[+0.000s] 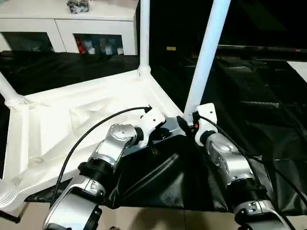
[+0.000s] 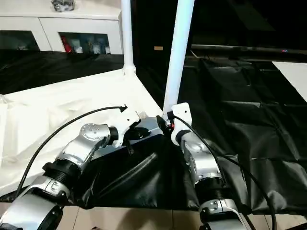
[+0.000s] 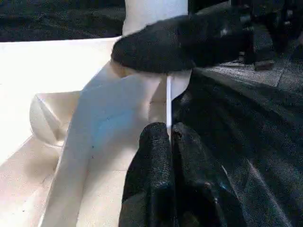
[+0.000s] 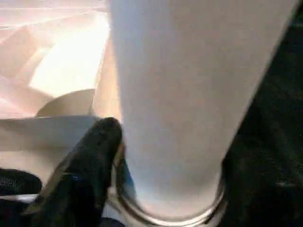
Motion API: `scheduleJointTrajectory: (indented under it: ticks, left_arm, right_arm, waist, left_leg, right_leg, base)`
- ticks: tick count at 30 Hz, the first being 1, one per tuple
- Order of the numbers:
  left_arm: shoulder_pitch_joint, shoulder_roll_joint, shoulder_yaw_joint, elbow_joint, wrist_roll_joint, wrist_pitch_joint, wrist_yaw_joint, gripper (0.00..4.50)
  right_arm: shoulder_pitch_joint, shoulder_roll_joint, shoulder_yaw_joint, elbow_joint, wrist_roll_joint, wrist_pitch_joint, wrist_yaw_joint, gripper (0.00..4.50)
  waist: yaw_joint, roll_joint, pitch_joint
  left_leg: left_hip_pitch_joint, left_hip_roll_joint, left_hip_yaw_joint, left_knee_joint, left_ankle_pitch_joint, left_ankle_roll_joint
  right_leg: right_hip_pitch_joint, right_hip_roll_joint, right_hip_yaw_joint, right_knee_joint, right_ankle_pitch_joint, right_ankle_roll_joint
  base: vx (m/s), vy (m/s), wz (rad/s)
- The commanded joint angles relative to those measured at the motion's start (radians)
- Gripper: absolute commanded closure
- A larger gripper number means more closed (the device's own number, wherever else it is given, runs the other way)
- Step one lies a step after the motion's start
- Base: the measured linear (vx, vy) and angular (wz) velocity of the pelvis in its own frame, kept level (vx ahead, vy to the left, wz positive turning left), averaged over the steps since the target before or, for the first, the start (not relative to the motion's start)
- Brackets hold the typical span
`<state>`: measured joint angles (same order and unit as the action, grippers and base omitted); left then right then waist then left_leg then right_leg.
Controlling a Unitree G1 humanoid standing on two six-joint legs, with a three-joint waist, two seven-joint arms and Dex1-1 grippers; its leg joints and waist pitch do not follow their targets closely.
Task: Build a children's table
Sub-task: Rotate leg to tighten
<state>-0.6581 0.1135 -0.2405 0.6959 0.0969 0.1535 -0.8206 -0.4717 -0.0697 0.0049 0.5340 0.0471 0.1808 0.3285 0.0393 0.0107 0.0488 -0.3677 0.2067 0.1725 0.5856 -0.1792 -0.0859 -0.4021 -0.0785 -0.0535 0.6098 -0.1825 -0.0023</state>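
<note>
Lying upside down across the left half of the left eye view, the large white plastic rectangular table top [image 1: 72, 120] shows its ribbed underside and raised rim on a black plastic sheet [image 1: 259, 110] that covers the surface beneath. Long white tapered tube legs stand up from its rounded corner sockets: one leg [image 1: 144, 33] at the far corner near the top centre, another leg [image 1: 207, 52] rising at a slight tilt from the near right corner, just right of centre, and a third leg stub [image 1: 7, 88] at the left edge. A ribbed white socket end [image 1: 7, 194] shows at the lower left.

Both silver forearms reach into the middle of the frame toward the near right corner. The right tool [image 1: 188, 123] sits at the base of the tilted leg; in the right wrist view the wide white tube [image 4: 189, 94] fills the space beside one black finger [image 4: 90, 161] that presses against its lower end, so this tool grips the leg. The left tool [image 1: 156, 130] rests at the table top's corner edge beside the black sheet; in the left wrist view its two black fingers [image 3: 161, 184] lie almost together, pinching a thin white rim [image 3: 168, 101] of the top.

A white cabinet [image 1: 67, 28] with glass doors stands at the upper left
</note>
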Motion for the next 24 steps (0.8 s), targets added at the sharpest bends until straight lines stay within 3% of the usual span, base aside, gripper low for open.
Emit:
scheduleJointTrajectory:
  ticks: [1, 4, 5, 8, 13, 16, 17, 20, 22, 24]
  left_arm:
    - [-0.017, -0.041, -0.029, -0.039, -0.023, -0.025, -0.028, 4.5]
    - [-0.002, 0.008, -0.035, -0.062, -0.035, -0.05, -0.086, 4.5]
    - [0.001, 0.023, -0.034, -0.065, -0.038, -0.055, -0.101, 4.5]
    - [0.003, 0.031, -0.032, -0.066, -0.038, -0.057, -0.11, 4.5]
    - [0.033, 0.096, -0.028, -0.107, -0.068, -0.09, -0.234, 4.5]
    - [0.058, 0.14, -0.04, -0.142, -0.092, -0.104, -0.33, 4.5]
    - [0.068, 0.159, -0.045, -0.158, -0.101, -0.103, -0.365, 4.5]
    - [0.074, 0.17, -0.048, -0.167, -0.105, -0.101, -0.385, 4.5]
    - [0.08, 0.192, -0.047, -0.177, -0.111, -0.098, -0.41, 4.5]
    - [0.085, 0.207, -0.046, -0.186, -0.12, -0.096, -0.432, 4.5]
  right_arm:
    - [-0.004, 0.058, 0.077, -0.008, 0.03, 0.002, 0.104, 0.83]
    - [0.002, 0.006, 0.095, -0.036, 0.03, -0.013, 0.19, 0.64]
    - [0.008, -0.014, 0.104, -0.049, 0.034, -0.012, 0.225, 0.37]
    - [0.01, -0.027, 0.11, -0.053, 0.036, -0.015, 0.244, 0.37]
    - [0.032, -0.114, 0.134, -0.082, 0.056, -0.018, 0.409, 0.37]
    - [0.058, -0.168, 0.155, -0.124, 0.073, -0.007, 0.539, 0.37]
    - [0.072, -0.191, 0.164, -0.146, 0.082, -0.003, 0.593, 0.37]
    - [0.081, -0.205, 0.17, -0.16, 0.089, -0.002, 0.625, 0.37]
    - [0.101, -0.239, 0.186, -0.187, 0.103, 0.0, 0.686, 0.71]
    - [0.112, -0.263, 0.197, -0.207, 0.118, 0.006, 0.726, 0.74]
  waist:
    - [0.002, -0.005, -0.059]
    - [-0.001, -0.005, -0.061]
    - [-0.002, -0.007, -0.061]
    - [-0.002, -0.005, -0.063]
    - [0.0, -0.004, -0.062]
    - [0.002, -0.006, -0.061]
    - [0.006, -0.011, -0.06]
    - [0.012, -0.008, -0.058]
    - [0.016, -0.013, -0.057]
    - [0.021, -0.011, -0.056]
  left_leg:
    - [0.004, 0.013, 0.0, -0.071, -0.232, 0.031]
    - [0.0, 0.013, -0.001, -0.07, -0.234, 0.035]
    - [-0.001, 0.014, -0.001, -0.07, -0.22, 0.039]
    - [0.0, 0.014, 0.001, -0.066, -0.19, 0.048]
    - [0.004, 0.018, 0.001, -0.067, -0.204, 0.06]
    - [0.005, 0.02, 0.002, -0.067, -0.208, 0.062]
    - [0.006, 0.021, 0.003, -0.067, -0.212, 0.064]
    - [0.008, 0.024, 0.003, -0.069, -0.22, 0.063]
    - [0.009, 0.023, 0.003, -0.069, -0.23, 0.054]
    - [0.009, 0.023, 0.004, -0.069, -0.227, 0.051]
  right_leg:
    - [0.049, -0.051, 0.036, -0.085, -0.246, -0.195]
    - [0.053, -0.051, 0.036, -0.084, -0.242, -0.195]
    - [0.053, -0.051, 0.036, -0.082, -0.217, -0.199]
    - [0.053, -0.05, 0.037, -0.075, -0.156, -0.224]
    - [0.053, -0.05, 0.038, -0.073, -0.141, -0.245]
    - [0.052, -0.052, 0.039, -0.073, -0.15, -0.25]
    - [0.051, -0.052, 0.039, -0.073, -0.158, -0.249]
    - [0.048, -0.052, 0.039, -0.074, -0.177, -0.245]
    - [0.049, -0.053, 0.039, -0.075, -0.205, -0.238]
    - [0.048, -0.054, 0.041, -0.077, -0.219, -0.231]
  base:
    - [0.0, 0.0, 0.0]
    - [0.0, 0.0, 0.0]
    - [0.0, 0.0, 0.0]
    - [0.0, 0.0, 0.0]
    - [0.0, 0.0, 0.0]
    - [0.0, 0.0, 0.0]
    - [0.0, 0.0, 0.0]
    - [0.0, 0.0, 0.0]
    - [0.0, 0.0, 0.0]
    - [0.0, 0.0, 0.0]
